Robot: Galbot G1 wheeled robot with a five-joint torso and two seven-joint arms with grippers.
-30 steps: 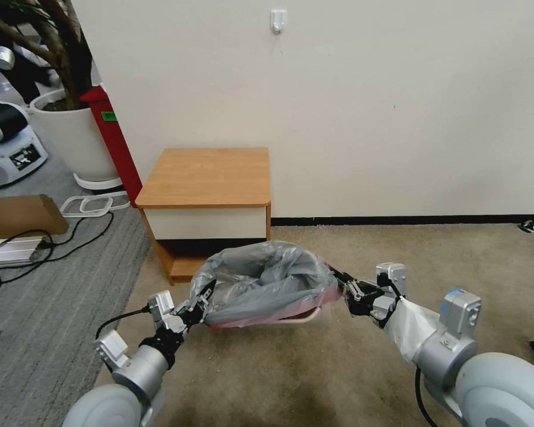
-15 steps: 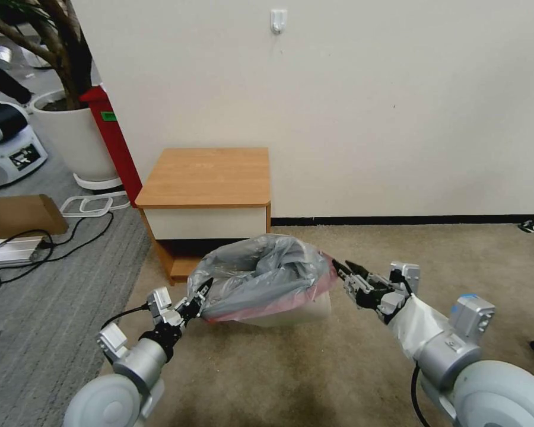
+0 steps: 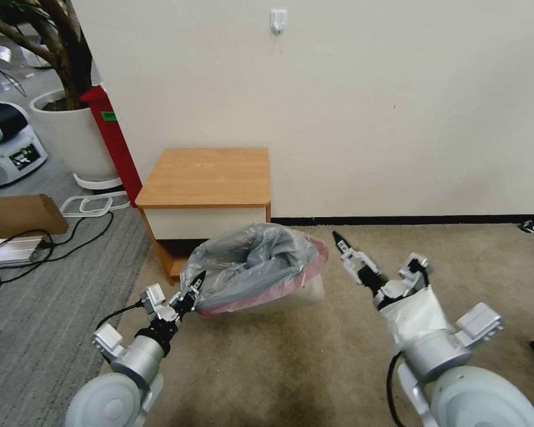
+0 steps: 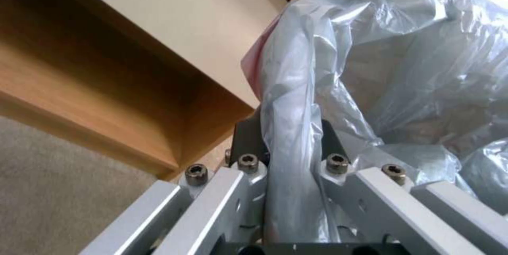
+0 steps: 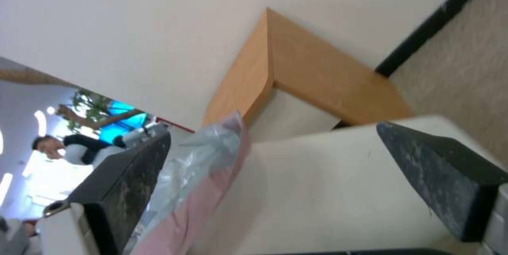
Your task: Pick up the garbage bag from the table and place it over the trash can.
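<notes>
Left end effector (image 3: 194, 286) clamped on garbage bag (image 3: 258, 267) rim, right end effector (image 3: 345, 250) spread empty beside trash can (image 3: 291, 296): likely slip-off from one-sided tension.

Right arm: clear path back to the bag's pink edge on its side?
Probably yes. The right pincer is open and apart from the garbage bag, whose pink edge drapes the trash can facing it, only carpet between. The left pincer grips the left side.
</notes>
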